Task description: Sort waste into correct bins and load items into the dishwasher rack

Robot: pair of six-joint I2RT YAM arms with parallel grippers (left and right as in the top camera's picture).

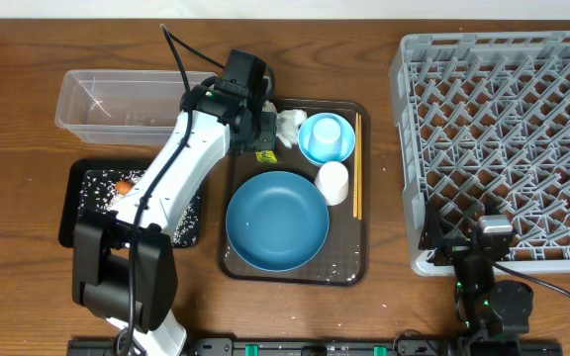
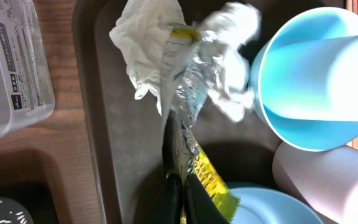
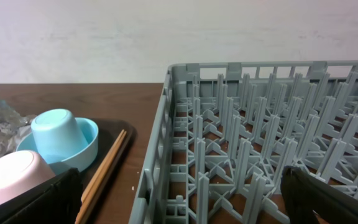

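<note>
My left hand is pinched shut on the yellow-green packet, over the 11 o'clock corner of the brown serving tray. In the wrist view the packet's long axis runs 12 to 6, in line with the fingers, so I have it by its near end. The crumpled wrapper lies against the packet's far end, at 12 o'clock from the grip. The foil glares white there, and I can't tell whether a fold of it is caught in the pinch too. The light-blue bowl sits just beside the wrapper at 3 o'clock.

Overhead, the clear tub lies near the hand at roughly 9 o'clock, with the black tray at 8 o'clock. I judge the next move to be an opening of the left fingers, about where they are now.

My right hand gapes wide, holding nothing, at the near edge of the dishwasher rack and well apart from the waste. The left arm is the nearer.
</note>
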